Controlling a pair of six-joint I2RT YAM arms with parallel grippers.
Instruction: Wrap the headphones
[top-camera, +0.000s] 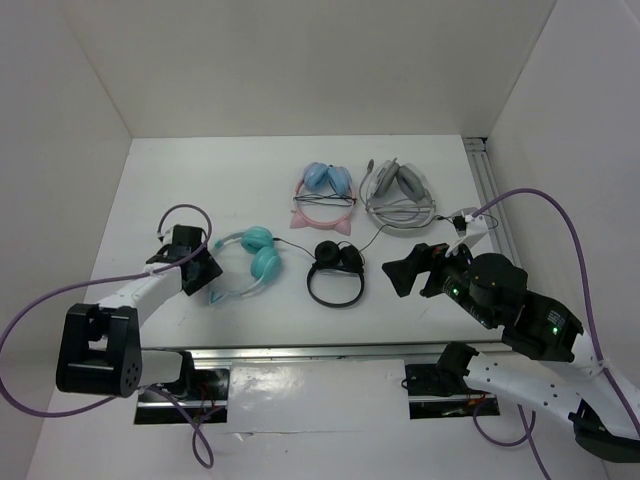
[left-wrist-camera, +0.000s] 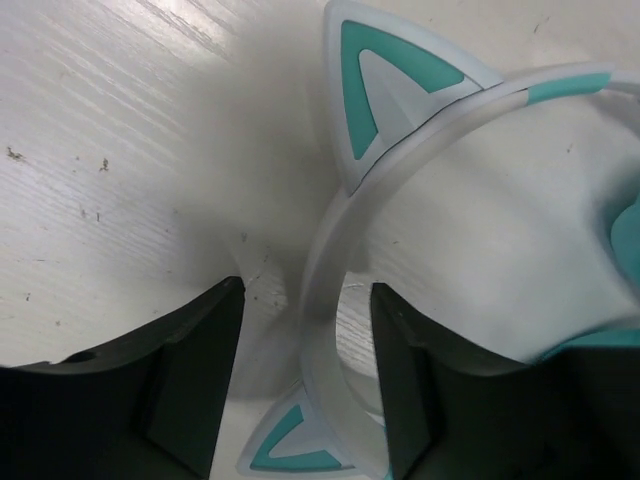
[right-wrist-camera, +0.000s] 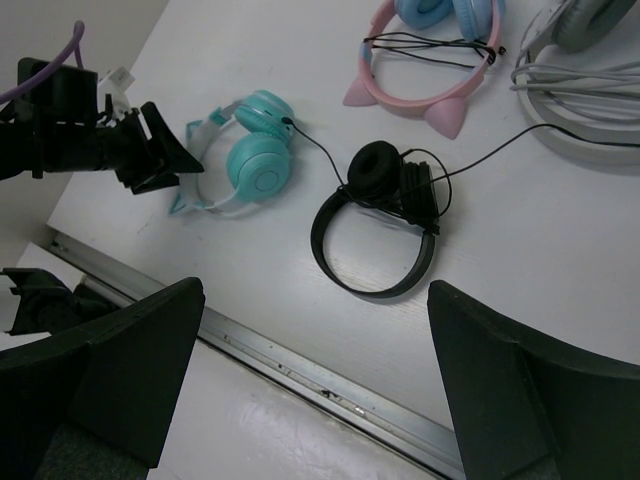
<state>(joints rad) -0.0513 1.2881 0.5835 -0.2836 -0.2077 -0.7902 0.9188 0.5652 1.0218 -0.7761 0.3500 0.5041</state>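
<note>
The teal cat-ear headphones (top-camera: 262, 258) lie flat on the white table, left of centre. Their thin black cable (top-camera: 297, 250) runs right towards the small black headphones. My left gripper (top-camera: 207, 270) is down at the band's left side. In the left wrist view it is open (left-wrist-camera: 305, 385), its two fingers straddling the whitish band (left-wrist-camera: 322, 290) between the two cat ears (left-wrist-camera: 385, 85). My right gripper (top-camera: 394, 277) is open wide and empty, hovering right of the black headphones. The right wrist view (right-wrist-camera: 315, 390) shows the teal headphones (right-wrist-camera: 252, 160) far off at upper left.
Small black headphones (top-camera: 335, 270) lie just right of the teal pair. Pink-banded blue-cupped cat-ear headphones (top-camera: 325, 195) and a grey pair (top-camera: 398, 190) lie behind. A metal rail (top-camera: 300, 350) edges the table front. White walls enclose three sides.
</note>
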